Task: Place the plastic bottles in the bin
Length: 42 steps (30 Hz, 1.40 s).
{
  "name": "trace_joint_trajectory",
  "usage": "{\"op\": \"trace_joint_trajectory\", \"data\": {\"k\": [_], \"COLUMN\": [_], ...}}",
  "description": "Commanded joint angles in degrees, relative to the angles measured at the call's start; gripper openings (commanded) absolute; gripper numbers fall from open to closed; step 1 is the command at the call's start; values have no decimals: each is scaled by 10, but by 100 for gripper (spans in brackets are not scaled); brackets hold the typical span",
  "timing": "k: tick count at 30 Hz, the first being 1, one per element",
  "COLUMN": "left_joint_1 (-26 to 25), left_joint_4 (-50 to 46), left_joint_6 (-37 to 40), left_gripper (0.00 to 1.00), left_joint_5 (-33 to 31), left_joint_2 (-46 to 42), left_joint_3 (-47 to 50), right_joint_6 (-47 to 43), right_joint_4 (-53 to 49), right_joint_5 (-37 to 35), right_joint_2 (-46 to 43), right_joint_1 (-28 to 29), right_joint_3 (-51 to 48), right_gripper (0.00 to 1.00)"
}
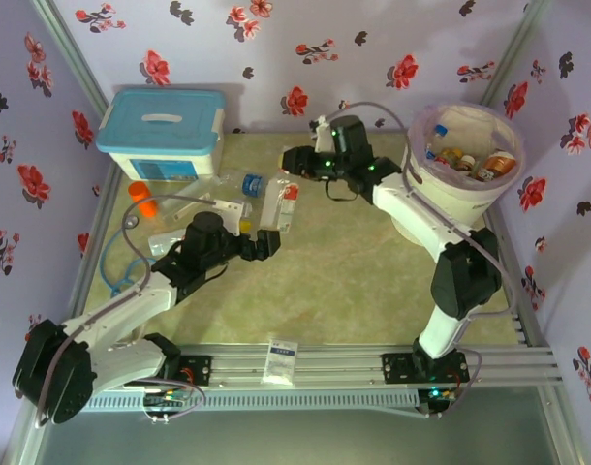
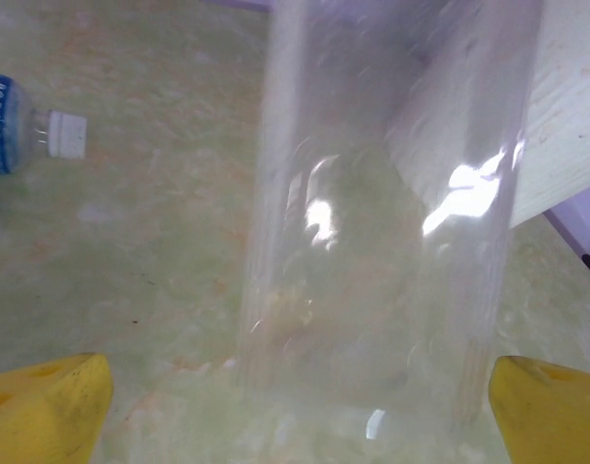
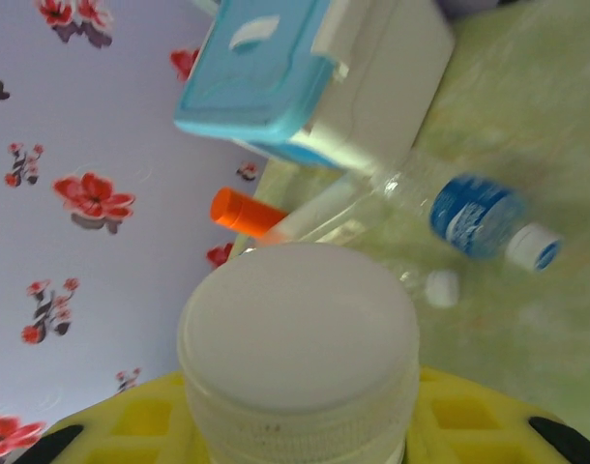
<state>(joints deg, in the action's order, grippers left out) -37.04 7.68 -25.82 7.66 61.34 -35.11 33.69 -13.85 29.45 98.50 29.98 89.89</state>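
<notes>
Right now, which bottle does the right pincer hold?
The white-capped bottle, clamped by its cap in the right pincer; the blue-labelled bottle lies loose on the table.

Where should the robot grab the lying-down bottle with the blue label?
Probably around the labelled middle of the blue-label bottle, coming down from above and squeezing across its round sides. It lies flat on the table, so the small cap offers little to pinch.

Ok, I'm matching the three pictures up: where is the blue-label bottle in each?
Top external: blue-label bottle lies left of centre, just in front of the box.
Left wrist: at the left edge, upper part, white cap pointing right.
Right wrist: right of centre, cap at lower right.
Shared landmark: the box, at the top of the right wrist view, just behind the bottle.
</notes>
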Motion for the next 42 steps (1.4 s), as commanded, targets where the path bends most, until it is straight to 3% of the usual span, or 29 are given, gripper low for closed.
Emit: {"op": "trace_joint_trajectory", "data": {"k": [1, 7, 16, 21, 29, 37, 42], "left_joint_1": [-2, -2, -2, -2, -2, 4, 35], "left_joint_4": [-48, -77, -76, -76, -87, -284, -356], "left_joint_6": [13, 13, 3, 4, 1, -57, -110], "left_gripper": [100, 100, 99, 99, 100, 100, 99], "left_joint_5": [-46, -80, -88, -93, -111, -274, -326], "left_joint_2": [-26, -31, -10, -12, -20, -40, -45], "left_joint_3": [-2, -4, -7, -4, -2, -66, -72], "right_joint_6": [-91, -133, -193, -238, -301, -361, -367], "right_joint_4": [-107, -161, -202, -206, -172, -152, -142], "right_joint_5": [-70, -126, -289, -405, -497, -520, -518], "right_joint_2": [-50, -98, -193, -242, -243, -185, -166], "right_joint_1": [-23, -100, -213, -251, -296, -299, -299], "right_joint_3": [72, 144, 181, 172, 153, 157, 120], "right_gripper": [26, 25, 24, 22, 21, 21, 22]}}
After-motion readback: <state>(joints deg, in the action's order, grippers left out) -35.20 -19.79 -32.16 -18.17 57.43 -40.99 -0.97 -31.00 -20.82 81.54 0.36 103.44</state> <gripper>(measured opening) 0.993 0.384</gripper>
